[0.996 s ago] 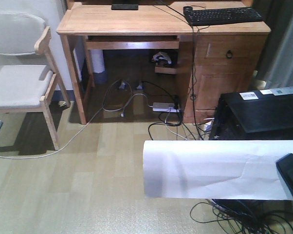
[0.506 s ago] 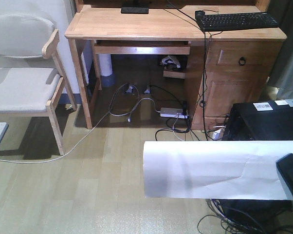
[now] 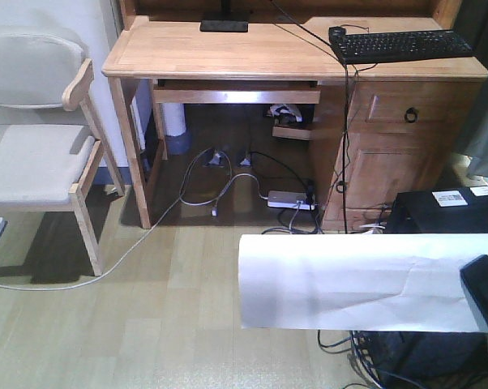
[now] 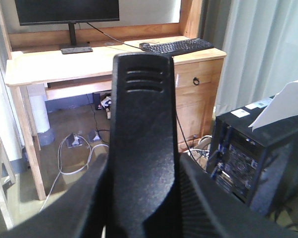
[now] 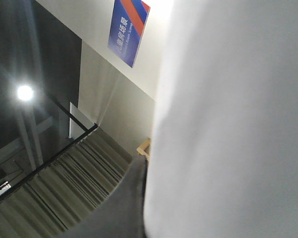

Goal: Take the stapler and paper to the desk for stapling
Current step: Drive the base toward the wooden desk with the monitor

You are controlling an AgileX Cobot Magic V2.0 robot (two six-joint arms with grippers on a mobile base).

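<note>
Short of the bench (image 3: 228,49), we seem mid-carry: left gripper (image 4: 144,198) pinching the stapler (image 4: 141,124), right gripper (image 3: 483,292) at the paper (image 3: 349,279), closure unclear; next, drive closer.

desk (image 3: 252,49) middle open, keyboard (image 3: 402,44) at right, monitor base (image 3: 224,26) behind

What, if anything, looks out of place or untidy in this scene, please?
Cables lie tangled on the floor under the desk, and a lead from the keyboard dangles down its front. The paper, held up in the foreground, carries a slanted crease. Nothing looks spilled or broken.
</note>
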